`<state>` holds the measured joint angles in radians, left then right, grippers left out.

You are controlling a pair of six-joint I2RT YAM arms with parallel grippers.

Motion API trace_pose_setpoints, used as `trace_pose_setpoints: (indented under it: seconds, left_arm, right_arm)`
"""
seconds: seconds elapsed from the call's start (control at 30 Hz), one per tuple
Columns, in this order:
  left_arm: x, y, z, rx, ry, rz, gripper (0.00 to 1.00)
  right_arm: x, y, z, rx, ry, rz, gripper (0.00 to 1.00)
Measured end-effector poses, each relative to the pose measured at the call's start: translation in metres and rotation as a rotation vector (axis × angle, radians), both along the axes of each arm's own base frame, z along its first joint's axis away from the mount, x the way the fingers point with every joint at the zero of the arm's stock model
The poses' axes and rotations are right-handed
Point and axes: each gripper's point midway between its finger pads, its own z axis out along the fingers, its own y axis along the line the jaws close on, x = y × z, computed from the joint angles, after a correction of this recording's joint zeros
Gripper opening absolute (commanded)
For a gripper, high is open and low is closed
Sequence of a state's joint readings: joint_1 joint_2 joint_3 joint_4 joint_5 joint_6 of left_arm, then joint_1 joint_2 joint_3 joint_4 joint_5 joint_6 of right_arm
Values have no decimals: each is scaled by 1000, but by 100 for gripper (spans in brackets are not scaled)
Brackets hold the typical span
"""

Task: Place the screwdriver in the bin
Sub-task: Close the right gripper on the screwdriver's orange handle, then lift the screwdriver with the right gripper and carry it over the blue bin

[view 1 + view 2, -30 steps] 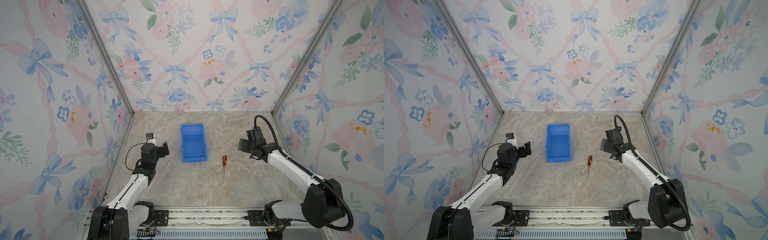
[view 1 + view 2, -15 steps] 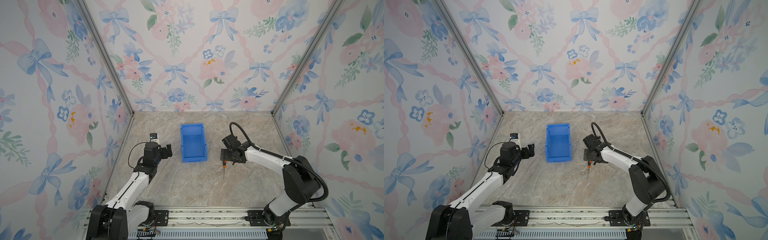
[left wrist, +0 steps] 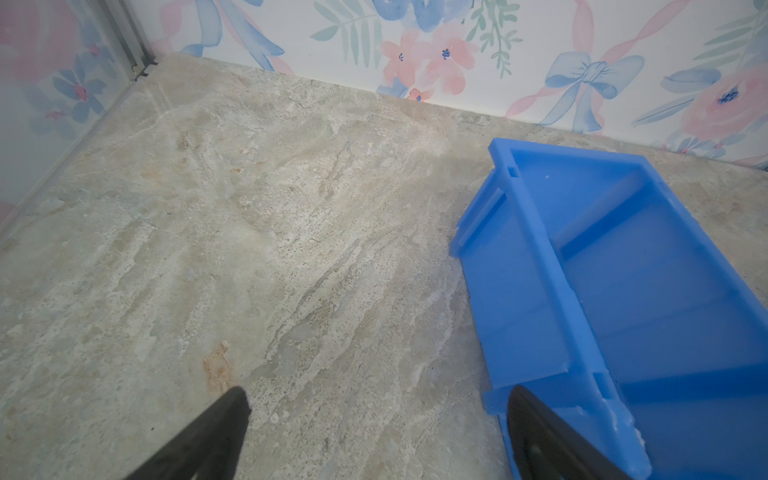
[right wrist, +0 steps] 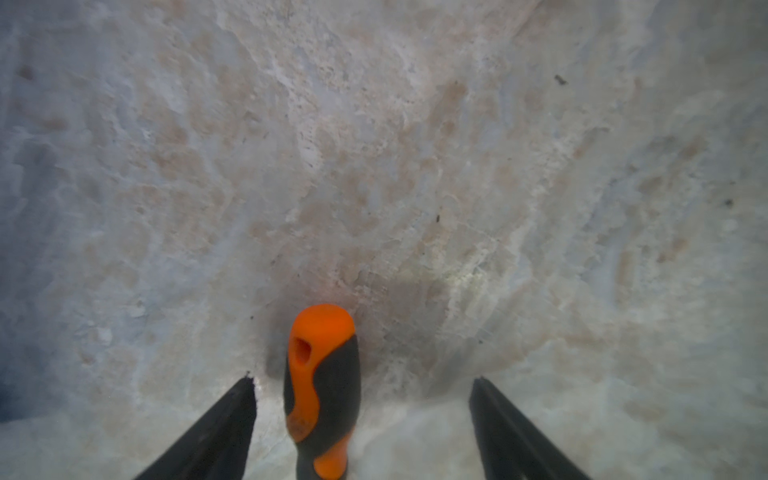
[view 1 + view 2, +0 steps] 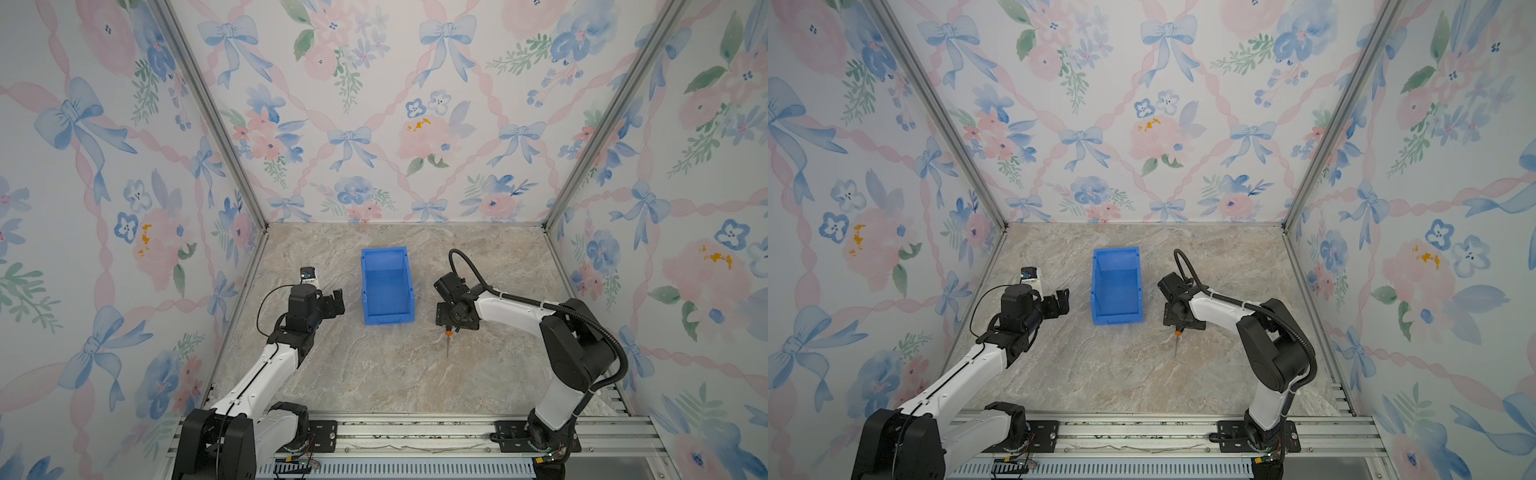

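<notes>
The bin (image 5: 388, 316) is bright blue, the screwdriver (image 4: 322, 390) handle's orange and black, desk (image 5: 374, 374) is beige-grey marble swirl, walls (image 5: 353, 83) are white with blue bows, pink flowers and ribbons.

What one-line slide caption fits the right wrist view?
Open right claw straddles the orange-and-black screwdriver lying on the marble tabletop, not yet gripped.

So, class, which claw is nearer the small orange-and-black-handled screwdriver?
Right. The right claw straddles the handle of the screwdriver, fingers either side, not touching. The left claw hangs beyond the blue plastic bin, on its opposite side.
</notes>
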<state>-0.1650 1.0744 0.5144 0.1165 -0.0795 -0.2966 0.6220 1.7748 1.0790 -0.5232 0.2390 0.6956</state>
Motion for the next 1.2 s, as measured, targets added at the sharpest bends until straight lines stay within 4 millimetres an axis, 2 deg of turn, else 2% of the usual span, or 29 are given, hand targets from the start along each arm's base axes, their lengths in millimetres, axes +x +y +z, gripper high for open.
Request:
trace_pose_setpoints:
  seconds: [0.47,0.7,0.93,1.1,1.2]
  left_arm:
    - [1,-6,-5,4,15,-43,98]
    - [1,-7,-3,7,12,-45,97]
    - [1,-7,-3,6,12,-45,97]
    - [1,-7,-3,6,12,-46,98]
    - [1,-7,-3,5,12,-48,98]
  right_arm:
    - [3,5,-5,9,-4,15,37]
    - [5,8,-7,14,-7,22,26]
    - [5,9,-7,14,-7,32,5]
    - [2,9,-3,1,4,52,0]
    - [2,15,15,-5,-14,94,0]
